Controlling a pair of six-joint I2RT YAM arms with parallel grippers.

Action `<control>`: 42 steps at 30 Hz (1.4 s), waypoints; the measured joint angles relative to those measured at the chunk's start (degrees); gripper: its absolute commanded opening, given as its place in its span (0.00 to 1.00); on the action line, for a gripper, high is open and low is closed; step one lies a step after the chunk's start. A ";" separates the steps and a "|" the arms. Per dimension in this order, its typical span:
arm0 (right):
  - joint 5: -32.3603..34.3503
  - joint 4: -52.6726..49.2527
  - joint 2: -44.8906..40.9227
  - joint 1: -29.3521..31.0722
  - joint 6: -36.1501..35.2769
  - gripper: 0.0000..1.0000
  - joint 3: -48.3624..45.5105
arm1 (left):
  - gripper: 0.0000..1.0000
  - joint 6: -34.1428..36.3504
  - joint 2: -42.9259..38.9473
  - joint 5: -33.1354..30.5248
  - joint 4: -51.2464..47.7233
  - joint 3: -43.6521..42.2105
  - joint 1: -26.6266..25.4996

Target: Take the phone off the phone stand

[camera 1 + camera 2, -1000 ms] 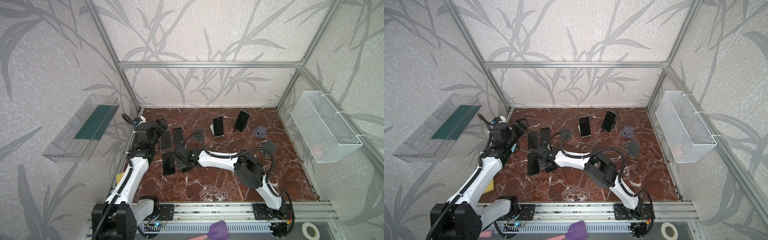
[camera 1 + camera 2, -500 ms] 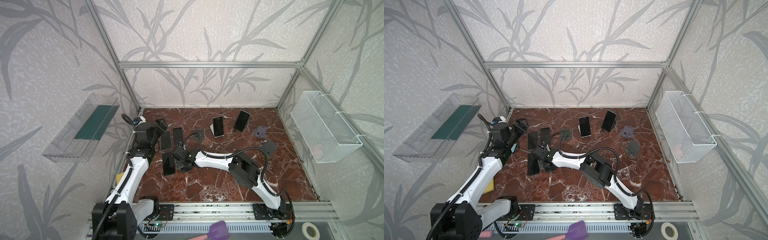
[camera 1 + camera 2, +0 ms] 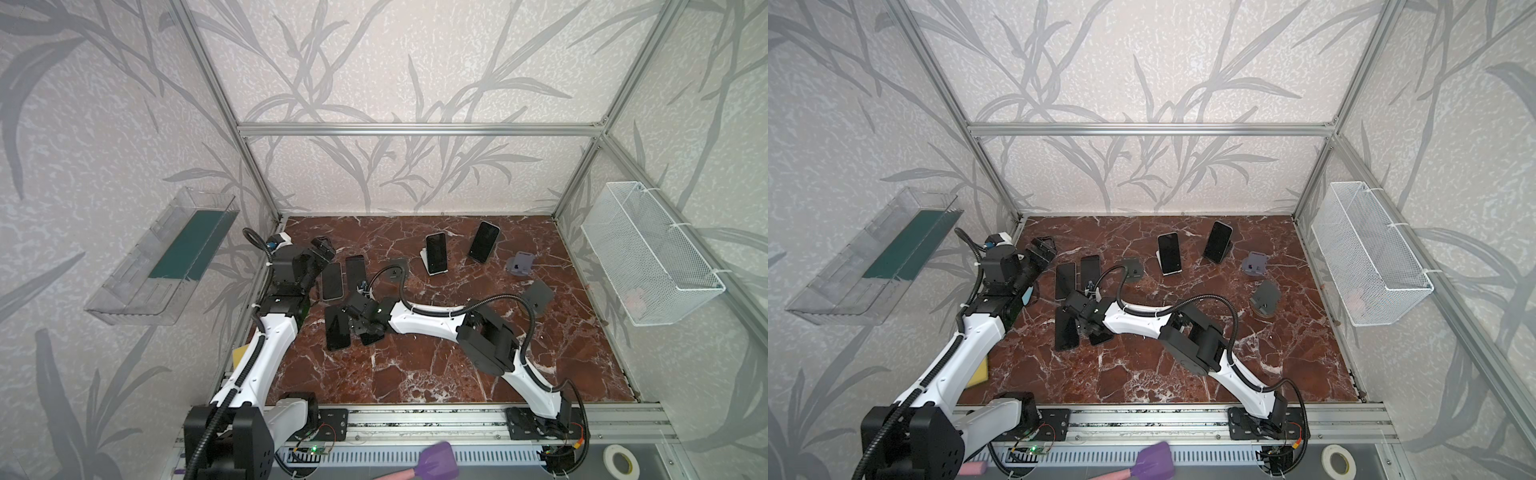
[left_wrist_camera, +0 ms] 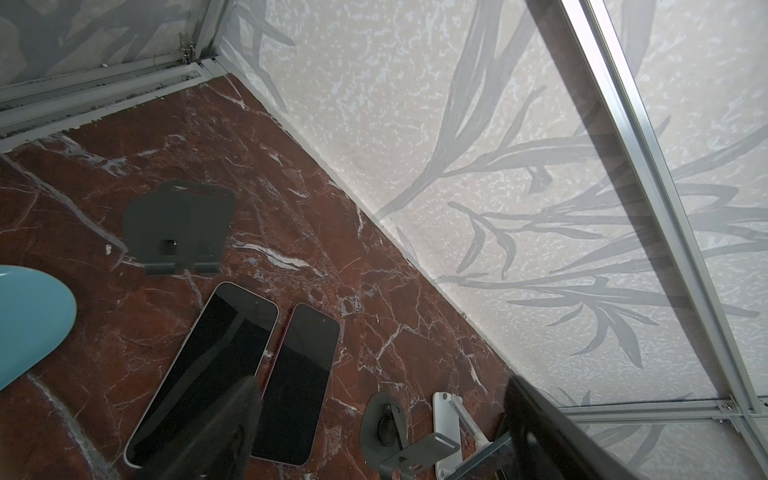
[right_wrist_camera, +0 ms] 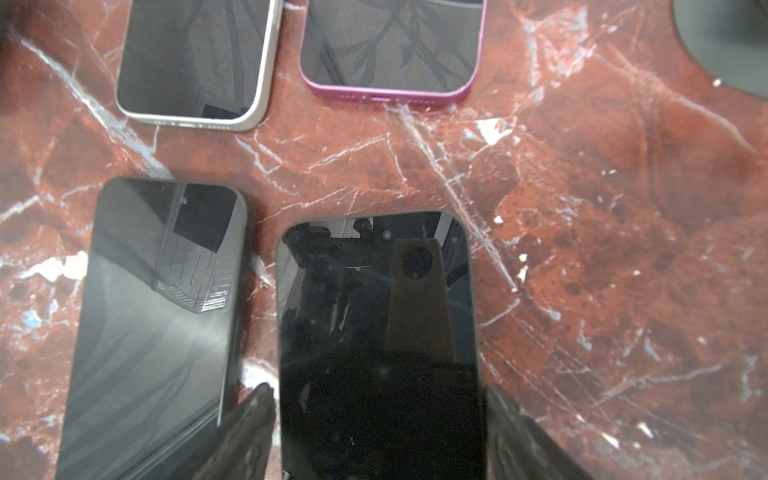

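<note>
We are straddling a black phone (image 5: pixel 376 324) with the right gripper (image 5: pixel 376 392); it is lying flat on the marble (image 5: pixel 602 249) between the fingers (image 5: pixel 253 419) (clamped or freed, we cannot tell). The left gripper (image 4: pixel 382 386) is hanging wide open, empty. We are probably setting it down; next: let go, lift clear, reach for the propped phone (image 3: pixel 436 249) well beyond this gripper.

Red marble tabletop (image 3: pixel 415 374) carries flat phones (image 3: pixel 332 281) and phone stands (image 3: pixel 539 294).

A robot lab cell: aluminium frame (image 3: pixel 415 129), leaf-patterned panels (image 3: pixel 415 62), marble-look floor (image 3: pixel 415 374), mounting rail (image 3: pixel 415 419).
</note>
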 measured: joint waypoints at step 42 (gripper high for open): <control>-14.64 17.92 -13.86 -0.50 12.57 0.80 -23.82 | 0.92 -1.01 0.00 1.18 0.35 0.00 0.00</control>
